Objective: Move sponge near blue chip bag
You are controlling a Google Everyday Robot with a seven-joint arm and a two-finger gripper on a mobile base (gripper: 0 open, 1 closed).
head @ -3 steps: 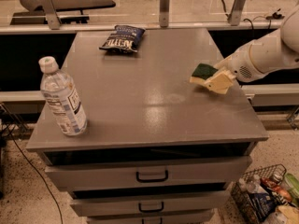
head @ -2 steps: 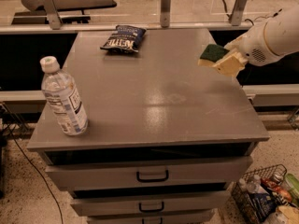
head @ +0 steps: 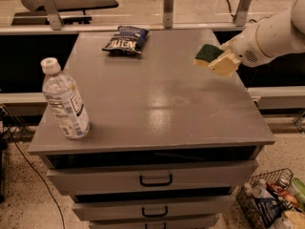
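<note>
A clear water bottle (head: 64,101) stands upright near the front left corner of the grey drawer cabinet (head: 157,109). The blue chip bag (head: 125,39) lies flat at the back edge, left of centre. Over the right side the sponge (head: 206,53) is off the surface, green side up, pinched in the gripper (head: 223,63), well apart from the bag.

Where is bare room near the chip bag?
The grey cabinet top is bare right of and in front of the dark navy crinkled chip bag. The clear plastic water bottle crowds only the front-left corner. The gripper holds the green-and-yellow sponge above the right edge.
</note>
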